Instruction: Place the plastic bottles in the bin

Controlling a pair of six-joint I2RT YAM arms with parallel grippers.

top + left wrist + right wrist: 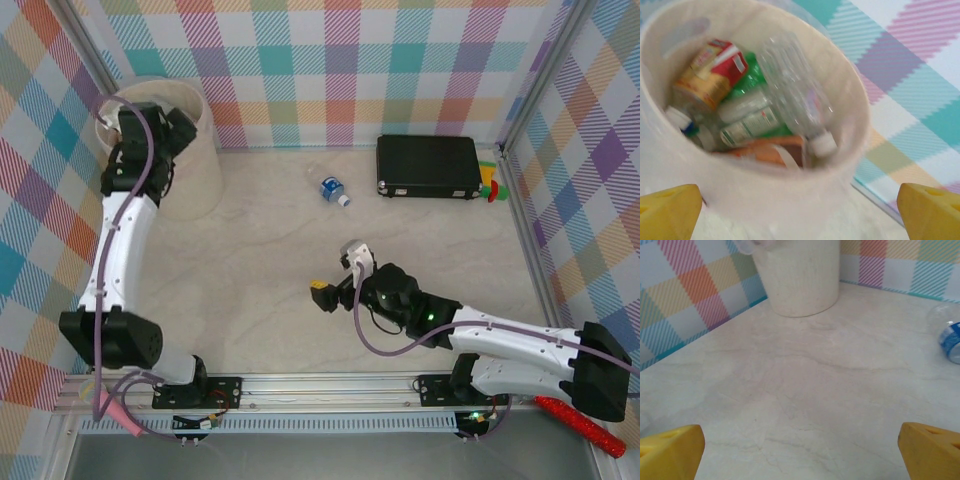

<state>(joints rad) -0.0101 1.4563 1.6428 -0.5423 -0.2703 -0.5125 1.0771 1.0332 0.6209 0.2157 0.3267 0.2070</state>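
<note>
Reader: Grippers first: how does each one stand?

Describer: The left gripper (pixel 148 125) hangs directly above the bin (pixel 200 165). Its yellow fingertips (pixel 667 212) are spread wide at the two lower corners of its wrist view, with nothing between them. The right gripper (pixel 338 275) sits well above the table (pixel 230 260), jaws equally wide and empty.

Reader: Where are the bottles?

Describer: Most lie below the left gripper, inside the bin. A clear bottle (pixel 795 95) with a white cap is on top, a red and orange labelled bottle (pixel 712 70) is to its left, and a green bottle (pixel 747 77) is underneath. One blue-labelled bottle (pixel 333 190) lies on its side on the table, ahead of the right gripper and off to its right.

Reader: What would make the next step go well?

Describer: In my judgement the right gripper is the one for that last bottle. It should turn right to face it and descend with a finger on either side of the body, not the cap. It should close gently, because a light, round bottle can roll or squirt away. The left gripper should lift clear of the bin mouth so the arms do not meet there.

Reader: Anything in the way?

Describer: A black rectangular case (pixel 428 166) lies beyond the bottle and to its right, near but not touching; it is not for the bin. Some small colourful items (pixel 490 187) sit at the case's far end, too small to identify. The path from the right gripper to the bottle crosses only tabletop.
</note>
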